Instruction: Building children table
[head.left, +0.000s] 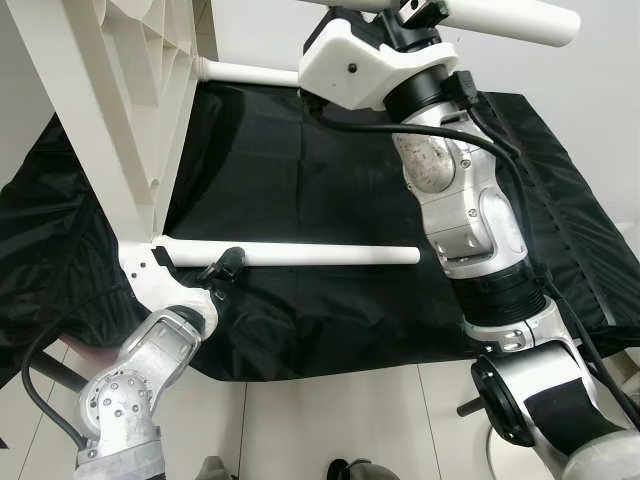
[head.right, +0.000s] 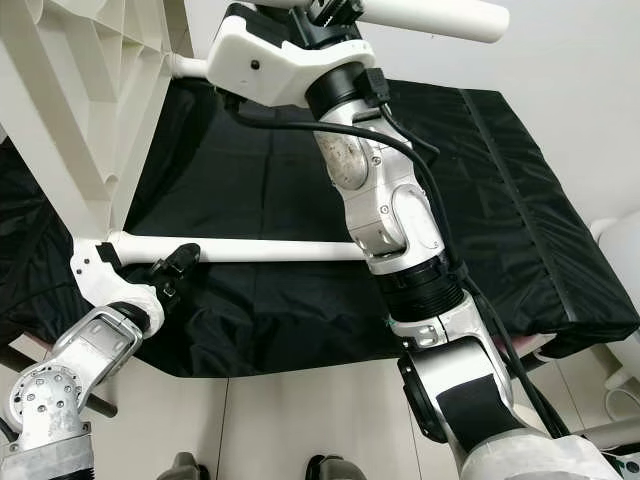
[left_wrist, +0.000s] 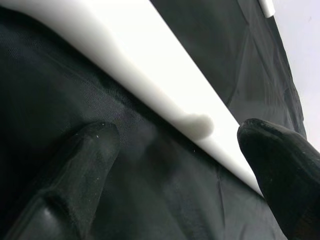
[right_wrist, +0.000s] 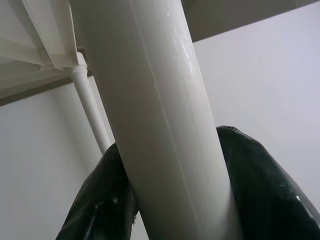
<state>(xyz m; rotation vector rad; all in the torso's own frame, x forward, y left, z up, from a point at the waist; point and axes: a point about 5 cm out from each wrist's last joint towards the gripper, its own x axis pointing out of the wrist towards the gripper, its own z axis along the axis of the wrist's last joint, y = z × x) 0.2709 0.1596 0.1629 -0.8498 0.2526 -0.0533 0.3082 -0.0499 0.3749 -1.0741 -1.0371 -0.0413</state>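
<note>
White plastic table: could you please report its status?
Right gripper shut on upper white tube leg. Left gripper open beside lower leg. White plastic tabletop tilted on black cloth.

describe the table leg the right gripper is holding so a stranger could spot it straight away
Start at the white tabletop standing on edge over the black sheet. The held leg is the white tube highest up, clamped in the right gripper; the other legs sit lower, against the sheet.

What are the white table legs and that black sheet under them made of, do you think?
The white leg gripped by the right gripper looks like smooth, glossy moulded plastic: it shows soft highlights and a faint seam line. The ribbed tabletop seems the same plastic. The black sheet looks like thin woven synthetic fabric, possibly nylon: it creases and has a slight sheen.
</note>
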